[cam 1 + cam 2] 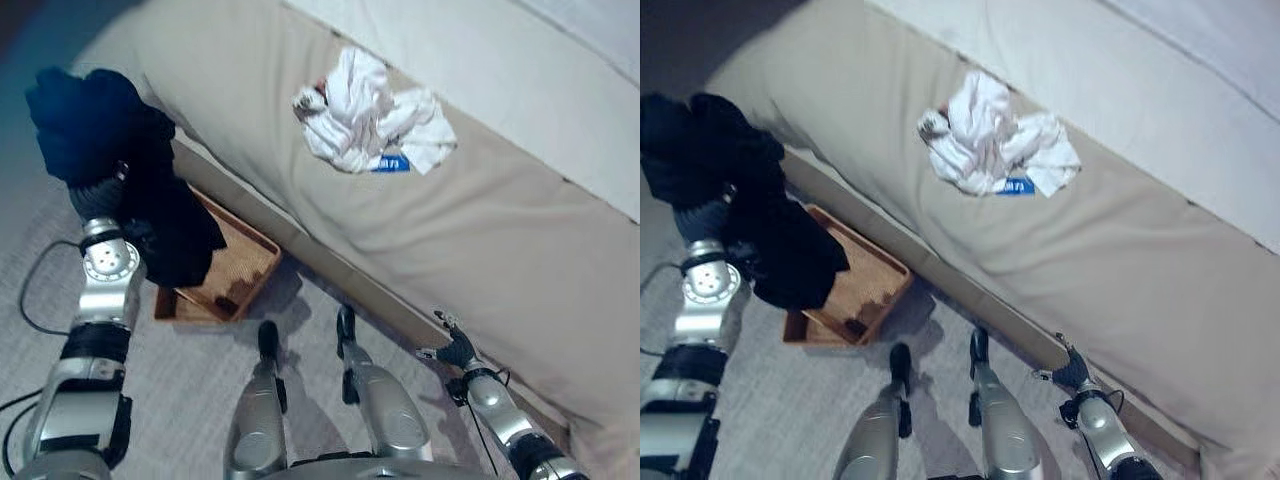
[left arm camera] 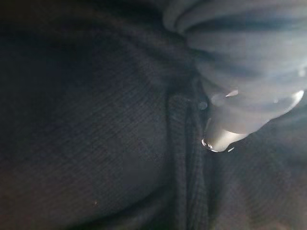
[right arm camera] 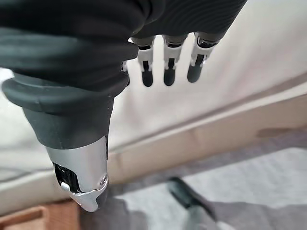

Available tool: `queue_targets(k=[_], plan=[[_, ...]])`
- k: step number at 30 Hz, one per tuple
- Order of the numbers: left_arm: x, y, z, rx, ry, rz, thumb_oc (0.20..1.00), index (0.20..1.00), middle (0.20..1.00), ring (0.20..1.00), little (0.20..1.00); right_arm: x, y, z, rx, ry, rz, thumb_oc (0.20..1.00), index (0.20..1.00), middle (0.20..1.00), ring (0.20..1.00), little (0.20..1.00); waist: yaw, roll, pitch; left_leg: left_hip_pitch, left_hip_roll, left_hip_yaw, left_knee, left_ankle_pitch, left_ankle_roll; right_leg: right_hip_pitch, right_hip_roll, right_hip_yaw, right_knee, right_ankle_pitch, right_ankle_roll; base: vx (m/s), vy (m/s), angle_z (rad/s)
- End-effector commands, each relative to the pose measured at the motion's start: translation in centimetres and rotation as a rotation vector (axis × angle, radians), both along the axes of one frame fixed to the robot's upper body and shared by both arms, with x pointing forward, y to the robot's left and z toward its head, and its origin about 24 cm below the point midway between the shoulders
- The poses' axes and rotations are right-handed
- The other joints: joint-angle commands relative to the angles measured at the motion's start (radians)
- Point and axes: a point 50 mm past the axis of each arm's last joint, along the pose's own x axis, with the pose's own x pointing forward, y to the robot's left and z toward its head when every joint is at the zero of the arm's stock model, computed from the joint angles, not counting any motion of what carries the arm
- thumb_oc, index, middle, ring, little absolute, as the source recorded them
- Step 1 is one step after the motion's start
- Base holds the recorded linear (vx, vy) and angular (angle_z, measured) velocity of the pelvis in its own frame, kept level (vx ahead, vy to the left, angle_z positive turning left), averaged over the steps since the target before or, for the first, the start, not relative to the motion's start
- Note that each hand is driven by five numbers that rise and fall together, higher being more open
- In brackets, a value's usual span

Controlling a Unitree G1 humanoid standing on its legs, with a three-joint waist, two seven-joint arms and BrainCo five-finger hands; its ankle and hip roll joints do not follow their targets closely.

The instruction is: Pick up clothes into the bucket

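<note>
Silver-grey arms (dark ribbed wrist covers)

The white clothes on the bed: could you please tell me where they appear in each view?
Left eye view: white clothes crumpled at upper centre, on the beige bed cover.
Right eye view: white clothes at upper centre, slightly further left.
Left wrist view: not in it; dark cloth in front of the camera.
Right wrist view: not in it.
Shared landmark: the brown basket on the floor by the bed.

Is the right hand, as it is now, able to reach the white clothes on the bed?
Probably yes. The right hand is open and holds nothing; bare bed lies between it and the white clothes.
</note>
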Motion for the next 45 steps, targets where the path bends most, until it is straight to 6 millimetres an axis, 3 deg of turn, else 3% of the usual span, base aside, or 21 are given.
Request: queue_targets(k=[1, 6, 7, 18, 19, 20, 22, 23, 24, 26, 31, 34, 35, 36, 37, 38, 41, 42, 45], plan=[[0.2, 0.8, 4.6, 0.086, -0.136, 0.047, 0.200, 0.200, 0.200, 0.200, 0.200, -0.2, -0.4, 0.2, -0.040, -0.018, 0.020, 1.000, 1.000, 1.000, 1.000, 1.000, -0.008, -0.041, -0.030, -0.140, -0.015, -0.038, 0.248, -0.103, 0.030, -0.015, -0.074, 0.001, 0.079, -0.033, 0.082, -0.07, -0.019, -0.09], [0.7, 1.2, 6.2, 0.087, -0.153, 0.064, 0.200, 0.200, 0.200, 0.200, 0.200, 0.9, 0.5, 1.0, -0.020, -0.075, 0.045, 1.000, 1.000, 1.000, 1.000, 1.000, -0.016, -0.074, 0.000, -0.240, -0.007, -0.043, 0.311, -0.116, 0.029, -0.073, -0.059, 0.004, 0.060, -0.010, 0.085, -0.08, -0.025, -0.04], [1.0, 1.2, 7.3, 0.094, -0.169, 0.067, 0.200, 0.200, 0.200, 0.200, 0.200, 1.6, 0.9, 1.6, -0.009, -0.110, 0.049, 1.000, 1.000, 1.000, 1.000, 1.000, -0.019, -0.088, 0.018, -0.281, -0.006, -0.046, 0.340, -0.122, 0.028, -0.097, -0.055, 0.002, 0.058, -0.005, 0.087, -0.05, -0.001, -0.01], [1.8, 1.3, 10.6, 0.029, -0.232, 0.057, 0.213, 0.213, 0.213, 0.213, 0.213, 4.2, 2.6, 4.5, 0.055, -0.279, 0.066, 1.000, 1.000, 1.000, 1.000, 1.000, -0.042, -0.117, 0.039, -0.480, -0.016, -0.078, 0.407, -0.136, 0.040, -0.274, -0.047, -0.039, 0.103, -0.006, 0.094, -0.03, -0.005, 0.04], [1.9, 1.7, 10.3, 0.004, -0.212, 0.073, 0.871, 0.871, 0.871, 0.871, 0.871, 4.3, 2.9, 4.7, 0.064, -0.291, 0.068, 1.000, 1.000, 1.000, 1.000, 1.000, -0.047, -0.120, 0.039, -0.505, -0.017, -0.081, 0.421, -0.140, 0.042, -0.299, -0.048, -0.046, 0.111, -0.005, 0.095, 0.01, -0.006, 0.08], [1.9, 1.7, 10.3, 0.004, -0.213, 0.073, 1.000, 1.000, 1.000, 1.000, 1.000, 4.3, 2.9, 4.7, 0.064, -0.292, 0.067, 1.000, 1.000, 1.000, 1.000, 1.000, -0.047, -0.119, 0.039, -0.507, -0.017, -0.081, 0.423, -0.141, 0.042, -0.300, -0.047, -0.046, 0.112, -0.006, 0.095, 0.02, -0.011, 0.04], [2.3, 2.1, 9.3, -0.098, -0.192, 0.095, 1.000, 1.000, 1.000, 1.000, 1.000, 4.5, 3.2, 4.9, 0.075, -0.307, 0.060, 1.000, 1.000, 1.000, 1.000, 1.000, -0.054, -0.127, 0.039, -0.523, -0.016, -0.083, 0.429, -0.145, 0.044, -0.317, -0.044, -0.050, 0.109, 0.000, 0.097, 0.00, 0.000, 0.00], [2.3, 2.1, 9.3, -0.098, -0.193, 0.094, 0.931, 0.931, 0.931, 0.931, 0.931, 4.5, 3.2, 4.9, 0.075, -0.307, 0.060, 1.000, 1.000, 1.000, 1.000, 1.000, -0.054, -0.127, 0.039, -0.523, -0.016, -0.083, 0.430, -0.145, 0.044, -0.317, -0.044, -0.050, 0.109, 0.001, 0.097, 0.02, -0.001, 0.03], [2.6, 2.3, 8.1, -0.225, -0.199, 0.110, 0.862, 0.862, 0.862, 0.862, 0.862, 4.4, 3.4, 4.7, 0.073, -0.303, 0.053, 1.000, 1.000, 1.000, 1.000, 1.000, -0.054, -0.132, 0.039, -0.529, -0.015, -0.083, 0.428, -0.146, 0.044, -0.319, -0.041, -0.052, 0.102, 0.003, 0.099, 0.01, -0.008, 0.04], [2.6, 2.3, 7.2, -0.272, -0.185, 0.117, 1.000, 1.000, 1.000, 1.000, 1.000, 4.4, 3.5, 4.8, 0.067, -0.308, 0.055, 1.000, 1.000, 1.000, 1.000, 1.000, -0.051, -0.134, 0.039, -0.532, -0.013, -0.084, 0.427, -0.146, 0.044, -0.321, -0.040, -0.054, 0.097, 0.004, 0.098, 0.00, 0.000, 0.00], [2.7, 2.7, 4.9, -0.367, -0.135, 0.133, 1.000, 1.000, 1.000, 1.000, 1.000, 4.7, 3.3, 5.4, 0.058, -0.339, 0.049, 1.000, 1.000, 1.000, 1.000, 1.000, -0.048, -0.138, 0.039, -0.519, -0.014, -0.086, 0.417, -0.144, 0.043, -0.311, -0.040, -0.057, 0.093, -0.001, 0.096, 0.00, 0.000, 0.00], [2.7, 2.5, 3.7, -0.387, -0.106, 0.127, 1.000, 1.000, 1.000, 1.000, 1.000, 6.1, 3.1, 8.2, 0.069, -0.466, 0.041, 1.000, 1.000, 1.000, 1.000, 1.000, -0.044, -0.133, 0.039, -0.506, -0.016, -0.086, 0.404, -0.139, 0.042, -0.301, -0.042, -0.060, 0.092, -0.006, 0.094, 0.00, 0.000, 0.00], [2.7, 2.5, 3.1, -0.391, -0.085, 0.132, 1.000, 1.000, 1.000, 1.000, 1.000, 7.0, 2.9, 10.5, 0.072, -0.567, 0.039, 1.000, 1.000, 1.000, 1.000, 1.000, -0.040, -0.130, 0.039, -0.500, -0.017, -0.087, 0.397, -0.136, 0.042, -0.299, -0.043, -0.061, 0.093, -0.008, 0.093, 0.00, 0.000, 0.00], [2.7, 2.3, 2.5, -0.407, -0.078, 0.132, 1.000, 1.000, 1.000, 1.000, 1.000, 8.3, 2.5, 15.0, 0.061, -0.764, 0.036, 1.000, 1.000, 1.000, 1.000, 1.000, -0.035, -0.119, 0.039, -0.485, -0.019, -0.086, 0.383, -0.131, 0.041, -0.291, -0.047, -0.061, 0.097, -0.012, 0.094, 0.00, 0.000, 0.00], [2.7, 2.2, 2.5, -0.408, -0.078, 0.131, 1.000, 1.000, 1.000, 1.000, 1.000, 8.3, 2.5, 15.0, 0.059, -0.763, 0.035, 1.000, 1.000, 1.000, 1.000, 1.000, -0.035, -0.118, 0.039, -0.484, -0.019, -0.086, 0.382, -0.130, 0.041, -0.291, -0.047, -0.061, 0.097, -0.012, 0.094, 0.00, 0.000, 0.00], [2.7, 2.1, 1.8, -0.413, -0.060, 0.130, 1.000, 1.000, 1.000, 1.000, 1.000, 8.7, 2.1, 17.7, 0.050, -0.878, 0.021, 1.000, 1.000, 1.000, 1.000, 1.000, -0.030, -0.110, 0.039, -0.476, -0.022, -0.086, 0.374, -0.127, 0.040, -0.289, -0.050, -0.063, 0.102, -0.014, 0.095, 0.00, 0.000, 0.00], [2.7, 0.9, -0.9, -0.376, 0.040, 0.125, 1.000, 1.000, 1.000, 1.000, 1.000, 9.2, 0.9, 27.7, -0.019, -1.309, -0.036, 1.000, 1.000, 1.000, 1.000, 1.000, -0.006, -0.072, 0.039, -0.448, -0.031, -0.085, 0.342, -0.117, 0.042, -0.288, -0.069, -0.068, 0.137, -0.033, 0.094, 0.00, 0.025, -0.01], [2.8, 0.8, -0.9, -0.377, 0.041, 0.124, 1.000, 1.000, 1.000, 1.000, 1.000, 9.1, 0.9, 27.8, -0.022, -1.310, -0.037, 1.000, 1.000, 1.000, 1.000, 1.000, -0.006, -0.070, 0.039, -0.448, -0.031, -0.085, 0.341, -0.116, 0.042, -0.289, -0.070, -0.068, 0.139, -0.034, 0.094, -0.01, 0.033, 0.02], [2.6, -0.5, -3.3, -0.260, 0.160, 0.114, 1.000, 1.000, 1.000, 1.000, 1.000, 9.0, 0.7, 32.4, -0.068, -1.472, -0.049, 1.000, 1.000, 1.000, 1.000, 1.000, 0.017, -0.037, 0.039, -0.428, -0.042, -0.088, 0.308, -0.102, 0.043, -0.298, -0.087, -0.071, 0.180, -0.054, 0.089, 0.00, 0.019, 0.11]])
